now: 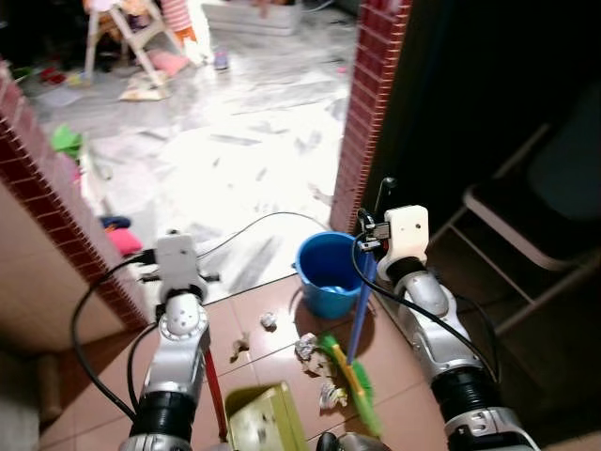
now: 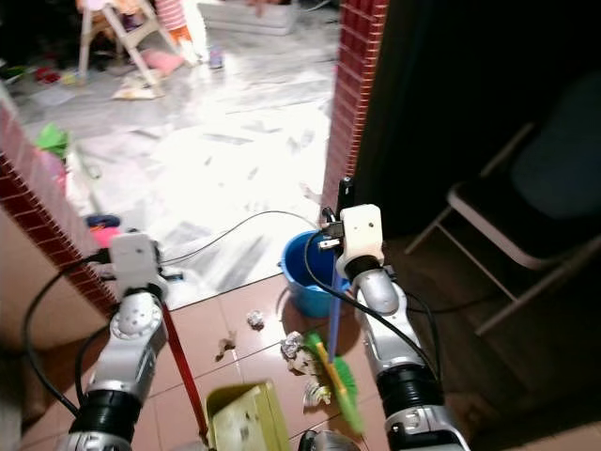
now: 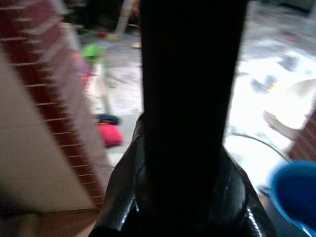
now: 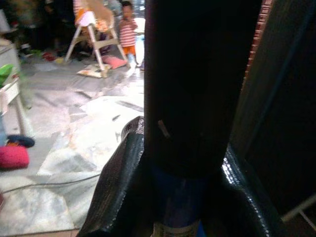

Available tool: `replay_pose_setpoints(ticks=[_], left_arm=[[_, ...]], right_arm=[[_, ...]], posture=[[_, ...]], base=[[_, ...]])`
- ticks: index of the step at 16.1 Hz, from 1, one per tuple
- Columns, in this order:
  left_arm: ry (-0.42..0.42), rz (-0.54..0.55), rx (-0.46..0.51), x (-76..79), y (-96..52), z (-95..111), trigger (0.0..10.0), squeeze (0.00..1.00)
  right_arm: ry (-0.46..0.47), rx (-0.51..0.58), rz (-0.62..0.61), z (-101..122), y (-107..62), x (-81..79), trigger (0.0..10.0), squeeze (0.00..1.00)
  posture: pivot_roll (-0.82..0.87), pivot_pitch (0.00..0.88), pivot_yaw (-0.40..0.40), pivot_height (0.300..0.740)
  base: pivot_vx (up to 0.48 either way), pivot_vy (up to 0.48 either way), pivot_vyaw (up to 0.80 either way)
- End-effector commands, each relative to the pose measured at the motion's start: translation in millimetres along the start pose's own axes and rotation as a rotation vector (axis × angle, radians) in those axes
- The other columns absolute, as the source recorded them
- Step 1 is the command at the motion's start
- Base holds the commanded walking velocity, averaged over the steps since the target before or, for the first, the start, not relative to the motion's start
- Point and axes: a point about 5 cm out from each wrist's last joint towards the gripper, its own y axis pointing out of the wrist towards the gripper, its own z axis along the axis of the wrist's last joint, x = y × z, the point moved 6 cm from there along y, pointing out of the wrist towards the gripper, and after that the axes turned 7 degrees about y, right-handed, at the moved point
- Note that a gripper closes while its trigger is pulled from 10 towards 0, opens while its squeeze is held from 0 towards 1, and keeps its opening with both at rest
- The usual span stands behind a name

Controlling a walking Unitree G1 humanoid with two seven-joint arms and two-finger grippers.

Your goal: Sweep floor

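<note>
Head views first. Broom (image 1: pixel 358 368), green bristles down on reddish floor tiles (image 1: pixel 394 371), blue handle (image 1: pixel 362 305) slanting up to right gripper (image 1: pixel 368 233) just in front of brick pillar (image 1: pixel 368 113). Handle gripped there, fingers closed round it as far as visible. Crumpled paper scraps (image 1: pixel 307 348) scattered on tiles just beside bristles, one more scrap (image 1: pixel 269 320) nearer blue bucket (image 1: pixel 326 272). Bucket standing at edge of tiles, touching or nearly touching handle. Yellow-green dustpan (image 1: pixel 266 420) low in centre, its red handle (image 2: pixel 183 371) rising toward left gripper (image 1: pixel 158 266), held between those fingers. Black cable (image 1: pixel 254 224) looping over pale marble floor (image 1: pixel 235 141) beyond. Brick wall (image 1: pixel 47 178) at left, pink object (image 1: pixel 123 241) at its foot. Folding chair (image 1: pixel 526 225) in dark area at right.

Left wrist view. Dark handle (image 3: pixel 190 98) across middle, blurred; held between fingers. Brick wall, pink object and rim of blue bucket visible around it.

Right wrist view. Black top end of blue handle (image 4: pixel 180 200) between fingers, handle clamped at base. Behind, marble floor, white wooden stand (image 4: pixel 94 37) and small person (image 4: pixel 128 34) in striped top near it.
</note>
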Motion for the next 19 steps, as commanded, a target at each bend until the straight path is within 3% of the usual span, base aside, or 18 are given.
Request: replay_pose_setpoints(ticks=[1, 4, 6, 9, 15, 19], left_arm=[[0.040, 0.078, 0.058, -12.7, 5.8, 12.1, 10.0, 0.00], [0.053, 0.074, 0.051, -10.3, 10.3, 9.3, 10.0, 0.00], [0.048, 0.050, 0.048, -2.7, 11.0, 8.2, 10.0, 0.00], [0.041, 0.029, 0.047, 5.8, 11.1, 6.2, 10.0, 0.00], [0.032, 0.026, 0.039, 7.0, 10.2, 3.1, 10.0, 0.00], [0.030, 0.023, 0.032, 8.7, 10.1, 1.0, 10.0, 0.00]], right_arm=[[-0.015, 0.015, 0.020, 7.1, 2.8, -3.2, 10.0, 0.00], [0.006, 0.001, 0.039, 4.9, 2.0, -4.3, 10.0, 0.00], [0.094, 0.005, 0.035, 5.4, 1.3, -6.5, 10.0, 0.00], [0.298, -0.024, -0.006, 3.3, 6.1, -7.4, 10.0, 0.00], [0.354, -0.052, -0.011, 0.1, 4.8, -0.6, 10.0, 0.00], [0.534, -0.061, 0.004, 2.9, 4.7, -0.8, 10.0, 0.00]], posture=[[-0.04, 0.000, -0.018, 0.740], [-0.05, 0.000, -0.019, 0.740], [-0.05, 0.000, -0.018, 0.740], [-0.05, 0.000, -0.022, 0.740], [-0.04, 0.000, -0.020, 0.740], [-0.05, 0.000, -0.014, 0.740]], base=[[0.000, 0.000, 0.00], [0.000, 0.000, 0.00], [0.000, 0.000, 0.00], [0.000, 0.000, 0.00], [0.000, 0.000, 0.00], [0.000, 0.000, 0.00]])
